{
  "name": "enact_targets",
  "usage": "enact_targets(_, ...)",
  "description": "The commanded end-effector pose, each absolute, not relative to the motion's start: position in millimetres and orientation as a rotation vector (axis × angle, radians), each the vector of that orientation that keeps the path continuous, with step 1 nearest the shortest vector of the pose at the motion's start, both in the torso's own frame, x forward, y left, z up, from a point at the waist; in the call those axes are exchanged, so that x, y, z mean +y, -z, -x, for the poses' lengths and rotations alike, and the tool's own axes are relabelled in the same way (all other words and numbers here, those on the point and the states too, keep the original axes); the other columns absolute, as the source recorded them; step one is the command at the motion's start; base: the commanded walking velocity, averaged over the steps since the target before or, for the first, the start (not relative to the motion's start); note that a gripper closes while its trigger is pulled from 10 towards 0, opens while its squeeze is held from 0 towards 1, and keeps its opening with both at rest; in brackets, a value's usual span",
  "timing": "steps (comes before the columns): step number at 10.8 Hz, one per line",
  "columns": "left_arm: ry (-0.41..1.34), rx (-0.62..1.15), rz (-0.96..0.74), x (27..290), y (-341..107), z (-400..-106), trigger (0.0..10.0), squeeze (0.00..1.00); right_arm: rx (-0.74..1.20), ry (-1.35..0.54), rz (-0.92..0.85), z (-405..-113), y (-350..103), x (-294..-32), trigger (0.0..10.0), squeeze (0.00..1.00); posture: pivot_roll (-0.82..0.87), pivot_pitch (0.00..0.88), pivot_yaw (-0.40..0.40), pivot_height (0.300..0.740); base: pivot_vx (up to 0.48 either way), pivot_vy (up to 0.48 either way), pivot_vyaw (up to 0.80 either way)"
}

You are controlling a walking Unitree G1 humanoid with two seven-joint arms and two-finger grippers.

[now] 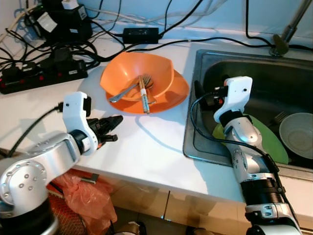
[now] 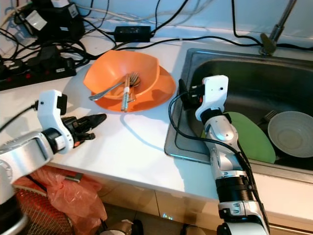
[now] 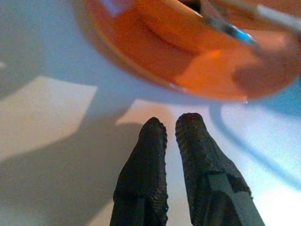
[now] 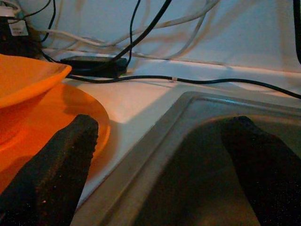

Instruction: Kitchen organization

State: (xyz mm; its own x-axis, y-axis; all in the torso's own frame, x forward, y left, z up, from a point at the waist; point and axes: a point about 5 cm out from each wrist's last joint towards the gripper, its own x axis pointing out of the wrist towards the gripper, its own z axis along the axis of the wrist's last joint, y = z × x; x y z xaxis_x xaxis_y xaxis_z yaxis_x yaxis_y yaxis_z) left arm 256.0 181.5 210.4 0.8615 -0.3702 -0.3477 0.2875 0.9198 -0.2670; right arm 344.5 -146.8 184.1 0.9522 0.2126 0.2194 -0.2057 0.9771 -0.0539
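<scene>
Hovering closest to the head camera, the left gripper (image 1: 111,128) is sitting low over the white desk (image 1: 146,147) with its jaws nearly together and holding nothing, pointing toward the orange bowl (image 1: 132,73), which is resting on an orange plate (image 1: 176,93) near the middle of the desk, just beside the sink (image 1: 195,147). A fork (image 1: 128,89) and a pair of chopsticks (image 1: 144,95) are lying loose inside the bowl, leaning against its wall. The right gripper (image 4: 160,160) is hanging toward the back left corner of the sink with its jaws wide apart, one finger over the plate's edge and the other over the basin. Bowl and plate are looking like light, stiff, smooth plastic, probably slippery, so pinching the rim is seeming the safest hold, and the loose cutlery is likely to slide or rattle out if the stack is being tilted. Inside the steel sink a green plate (image 1: 269,142) and a pale bowl (image 1: 298,134) are waiting. Behind, black cables (image 1: 98,49), a power strip (image 1: 41,76) and a charger brick (image 1: 141,34) are crowding the desk against the wall, and a red bag (image 1: 83,196) is hanging below the desk's front edge.
</scene>
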Motion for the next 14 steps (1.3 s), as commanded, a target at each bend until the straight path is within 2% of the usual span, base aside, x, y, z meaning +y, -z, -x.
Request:
enact_targets(1,0.391,0.368,0.163,179,-215,-252,10.0,0.0,-0.237,-0.22,0.03,-345,-186,-145,10.0,0.0,0.17,0.154,0.07,0.74,0.0,0.0,0.0)
enact_targets(2,0.446,0.289,0.09,178,-226,-250,10.0,0.0,-0.232,-0.221,0.029,-346,-184,-145,10.0,0.0,0.18,0.149,0.065,0.74,0.0,0.0,0.0)
enact_targets(3,0.426,0.212,0.038,179,-233,-254,10.0,0.0,-0.231,-0.223,0.027,-346,-183,-144,10.0,0.0,0.18,0.149,0.065,0.74,0.0,0.0,0.0)
enact_targets(4,0.515,0.132,0.001,166,-240,-250,10.0,0.0,-0.232,-0.225,0.025,-345,-183,-143,10.0,0.0,0.17,0.149,0.063,0.74,0.0,0.0,0.0)
enact_targets(6,0.654,0.116,-0.053,149,-235,-240,10.0,0.0,-0.232,-0.223,0.025,-345,-183,-144,10.0,0.0,0.16,0.152,0.06,0.74,0.0,0.0,0.0)
enact_targets(9,0.766,0.078,-0.106,148,-241,-233,10.0,0.0,-0.234,-0.228,0.023,-346,-183,-142,10.0,0.0,0.17,0.144,0.059,0.74,0.0,0.0,0.0)
enact_targets(12,0.877,0.059,-0.143,134,-239,-226,10.0,0.0,-0.239,-0.23,0.021,-346,-184,-142,10.0,0.0,0.17,0.139,0.061,0.74,0.0,0.0,0.0)
enact_targets(14,0.967,0.075,-0.182,157,-251,-217,10.0,0.0,-0.239,-0.231,0.021,-346,-184,-142,10.0,0.0,0.17,0.138,0.062,0.74,0.0,0.0,0.0)
